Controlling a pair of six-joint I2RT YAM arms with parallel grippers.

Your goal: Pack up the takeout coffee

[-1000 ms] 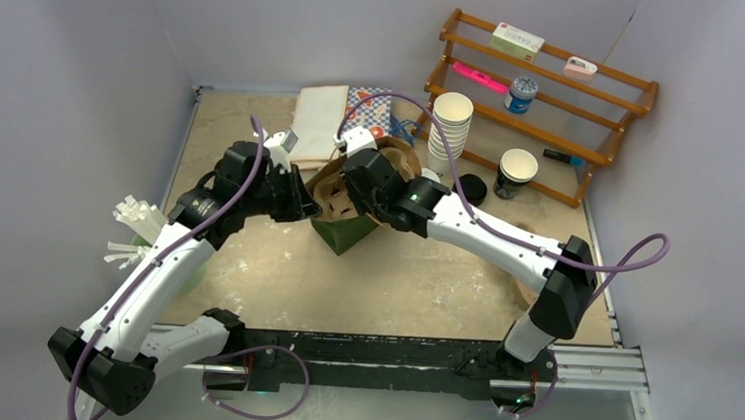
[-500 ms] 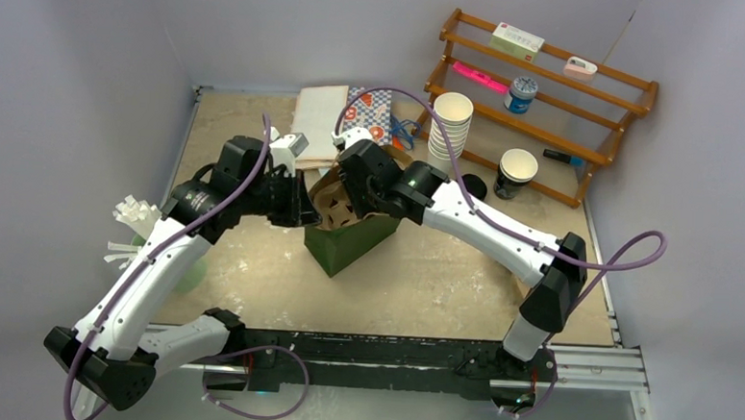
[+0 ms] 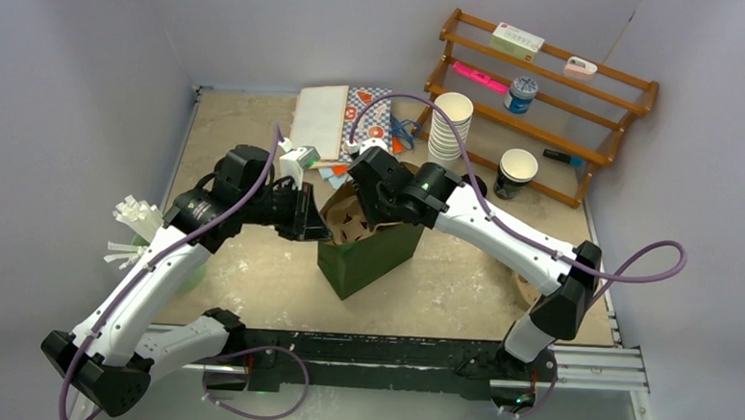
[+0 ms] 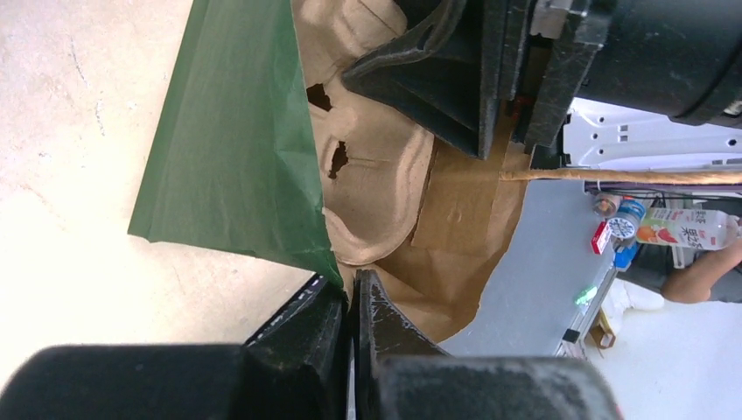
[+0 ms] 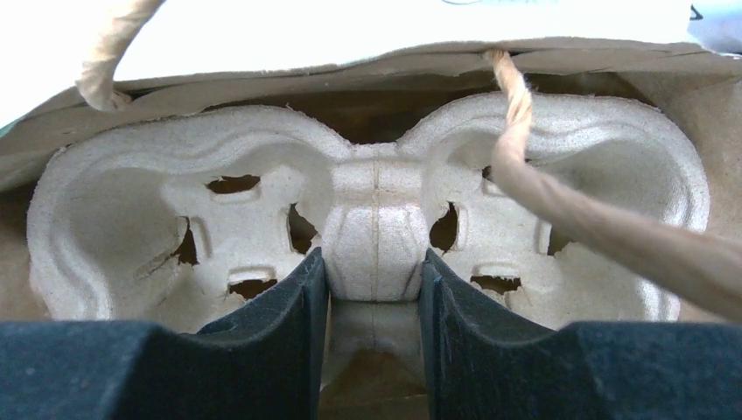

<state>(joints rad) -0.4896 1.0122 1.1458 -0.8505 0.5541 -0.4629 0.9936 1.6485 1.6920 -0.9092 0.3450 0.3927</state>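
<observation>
Since a second ago the bag (image 3: 371, 256) has swung right, standing taller. I have my left hand (image 4: 353, 296) pinching its rim and my right hand (image 5: 374, 267) pinching the carrier (image 5: 114, 219) inside it. The coffee (image 3: 516, 174) stands well apart, beyond the bag to its right.

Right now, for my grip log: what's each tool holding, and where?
Left tool: green paper bag, by its rim; right tool: cup carrier, by its centre ridge.
</observation>
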